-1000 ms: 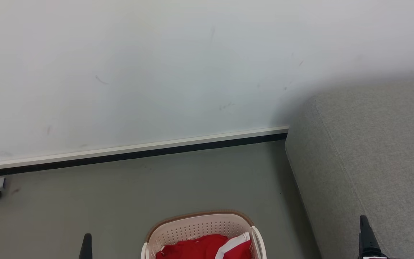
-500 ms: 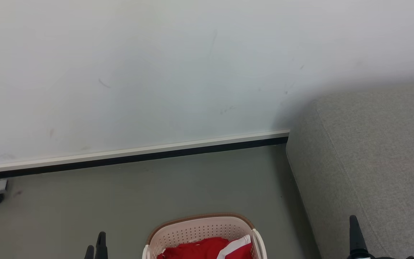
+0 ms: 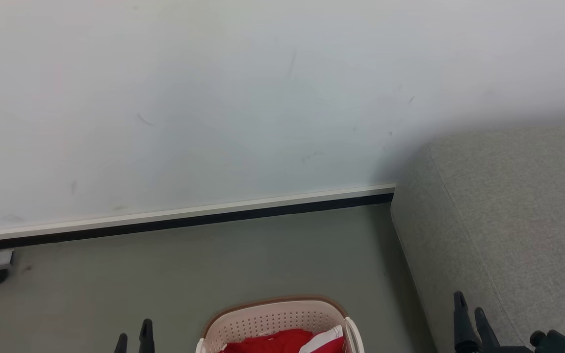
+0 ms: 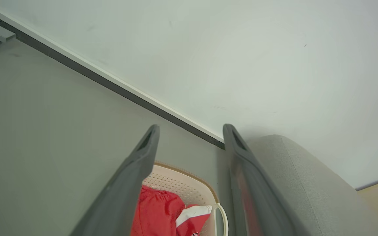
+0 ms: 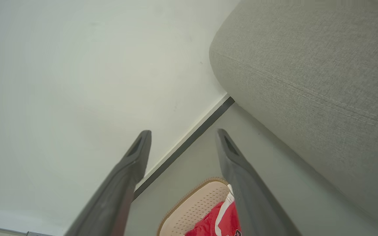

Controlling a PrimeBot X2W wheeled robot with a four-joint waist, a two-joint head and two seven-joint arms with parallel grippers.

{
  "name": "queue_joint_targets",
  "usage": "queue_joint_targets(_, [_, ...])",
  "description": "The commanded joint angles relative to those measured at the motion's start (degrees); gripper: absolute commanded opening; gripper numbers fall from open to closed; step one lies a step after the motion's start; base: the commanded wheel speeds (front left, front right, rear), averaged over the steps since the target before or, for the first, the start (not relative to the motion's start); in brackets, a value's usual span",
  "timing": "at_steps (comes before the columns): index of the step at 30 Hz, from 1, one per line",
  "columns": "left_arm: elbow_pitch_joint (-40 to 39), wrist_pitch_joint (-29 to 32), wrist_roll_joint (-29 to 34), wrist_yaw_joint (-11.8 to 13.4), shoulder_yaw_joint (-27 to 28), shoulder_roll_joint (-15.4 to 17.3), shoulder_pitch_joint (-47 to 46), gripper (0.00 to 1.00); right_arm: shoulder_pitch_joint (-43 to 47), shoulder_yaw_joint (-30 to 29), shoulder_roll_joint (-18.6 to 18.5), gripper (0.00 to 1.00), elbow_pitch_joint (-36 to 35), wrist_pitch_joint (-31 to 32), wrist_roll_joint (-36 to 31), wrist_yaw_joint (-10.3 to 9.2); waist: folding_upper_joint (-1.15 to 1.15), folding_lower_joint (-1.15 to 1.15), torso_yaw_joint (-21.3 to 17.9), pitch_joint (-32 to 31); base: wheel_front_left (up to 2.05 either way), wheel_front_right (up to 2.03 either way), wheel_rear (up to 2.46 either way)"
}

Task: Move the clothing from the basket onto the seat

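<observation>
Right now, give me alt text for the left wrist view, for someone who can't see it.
The left tool, open and holding nothing, points over a cream basket of red-and-white clothing on the grey floor. A grey seat rises to the basket's right, with a white wall behind.

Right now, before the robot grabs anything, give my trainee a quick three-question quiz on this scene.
1. True or false: the clothing lies inside the basket.
2. In the head view, where does the seat stand relative to the basket? A, to its left. B, to its right. C, under it.
3. In one word, how do the jaws of the left gripper and the right gripper stand?

Key: 1, true. 2, B. 3, open; both are empty, with nothing between the fingers.
</observation>
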Motion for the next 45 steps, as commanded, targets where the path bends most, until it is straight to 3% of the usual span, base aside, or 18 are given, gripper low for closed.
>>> queue_joint_targets(1, [-0.84,-0.62,1.85,0.36,0.20,0.44,-0.44,1.00,-0.12,0.36,-0.27,1.00,-0.90,0.26,-2.60,0.02,0.00,0.00,0.05,-0.11,0.00,0.00,0.00])
queue_joint_targets(15, [0.25,-2.86,12.28,1.17,0.81,0.59,-1.16,1.00,2.74,2.06,-0.29,1.00,-5.64,2.93,-17.95,0.03,0.00,0.00,0.10,-0.69,0.00,0.00,0.00])
queue_joint_targets(45, [-1.18,-6.61,25.17,2.32,1.02,0.45,-0.34,1.00,3.97,1.44,-0.31,1.00,-6.58,-0.16,-33.36,0.04,0.00,0.00,0.12,-1.64,0.00,0.00,0.00])
